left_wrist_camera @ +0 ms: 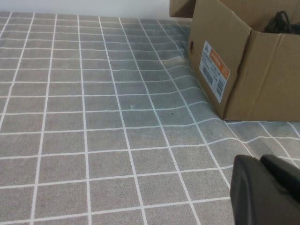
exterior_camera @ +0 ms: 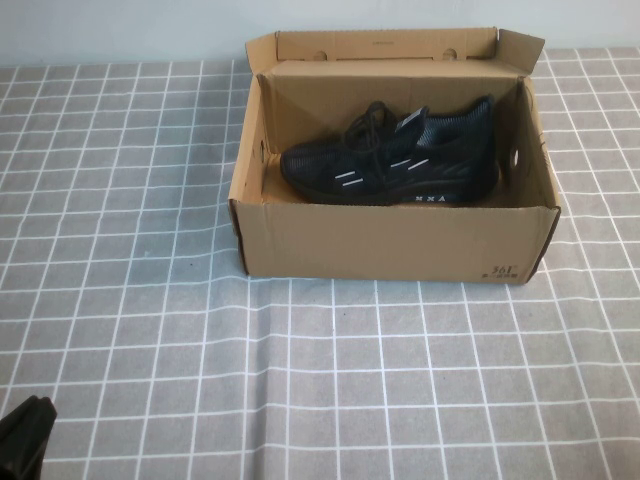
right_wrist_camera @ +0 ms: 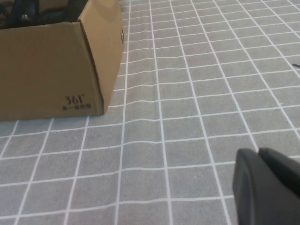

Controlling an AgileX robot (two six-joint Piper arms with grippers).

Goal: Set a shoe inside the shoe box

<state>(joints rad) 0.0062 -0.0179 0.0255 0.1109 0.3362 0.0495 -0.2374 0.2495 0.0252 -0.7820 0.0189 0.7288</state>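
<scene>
The black sneaker (exterior_camera: 395, 155) with white dash marks sits upright inside the open brown shoe box (exterior_camera: 390, 245), toe toward the left. The box stands at the back middle with its flap lid up. My left gripper (exterior_camera: 25, 440) sits at the near left corner, far from the box; in the left wrist view (left_wrist_camera: 260, 159) its fingers are together and empty, with the box (left_wrist_camera: 243, 61) ahead. My right gripper (right_wrist_camera: 258, 152) is out of the high view; its fingers are together and empty, held above the cloth, away from the box's "361" corner (right_wrist_camera: 75, 101).
A grey tablecloth with a white grid (exterior_camera: 320, 380) covers the table. An orange and white label (left_wrist_camera: 213, 70) is on the box's left end wall. A pale wall runs behind the box.
</scene>
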